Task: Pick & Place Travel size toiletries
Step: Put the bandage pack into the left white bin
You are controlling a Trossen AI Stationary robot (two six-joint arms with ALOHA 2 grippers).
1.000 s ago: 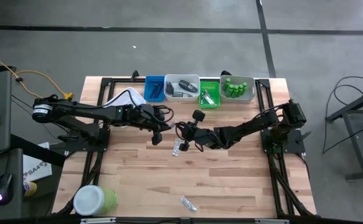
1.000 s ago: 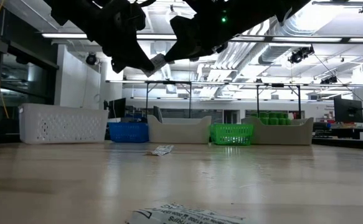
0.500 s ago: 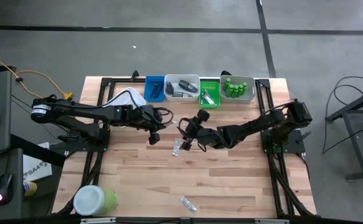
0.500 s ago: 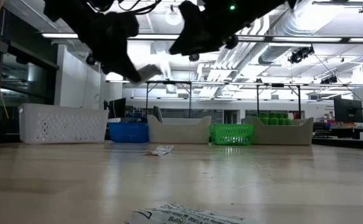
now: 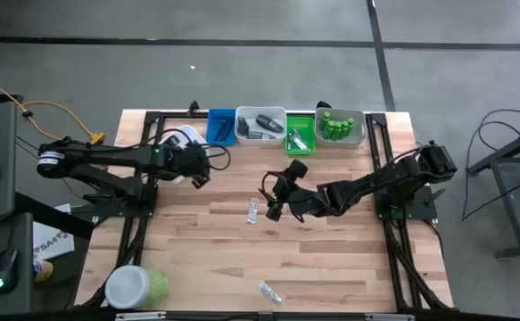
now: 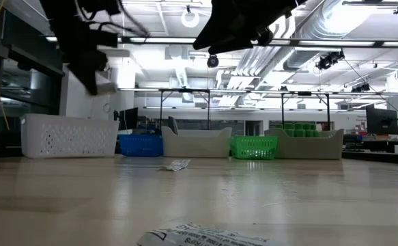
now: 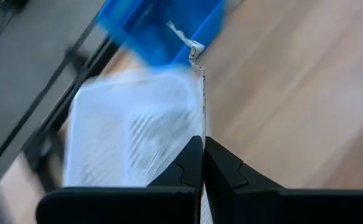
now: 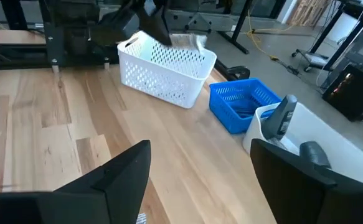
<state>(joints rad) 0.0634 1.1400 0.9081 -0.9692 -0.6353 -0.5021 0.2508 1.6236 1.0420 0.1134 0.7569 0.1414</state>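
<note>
My left gripper (image 5: 199, 176) is shut on a clear flat sachet (image 8: 185, 41) and hangs beside the white basket (image 5: 181, 138) at the table's far left. In its wrist view the sachet (image 7: 200, 81) shows edge-on, reaching out past the fingers along the basket's rim. My right gripper (image 5: 273, 201) stands open above the table's middle with nothing between its fingers (image 8: 122, 171). Below it a second sachet (image 5: 252, 210) lies flat on the wood. A third sachet (image 5: 267, 291) lies near the front edge. My left gripper pinches one end of the sachet (image 7: 202, 124) between its two fingertips. The fingers slant down from the table's left side, and the sachet sticks out beyond them. It is lifted clear, above the basket's wall (image 8: 169, 74).
Along the far edge stand a blue tray (image 5: 221, 125), a pale tray with dark grey pieces (image 5: 260, 125), a green tray (image 5: 299, 135) and a pale tray with green bottles (image 5: 341, 127). A big green jar (image 5: 136, 287) lies at the near left corner. Bare wood lies between.
The two grippers met over the table's middle with the sachet between them. My right gripper has opened, let go and risen a little. My left gripper has carried the sachet toward the table's left, to the white basket, tipping its fingers downward.
</note>
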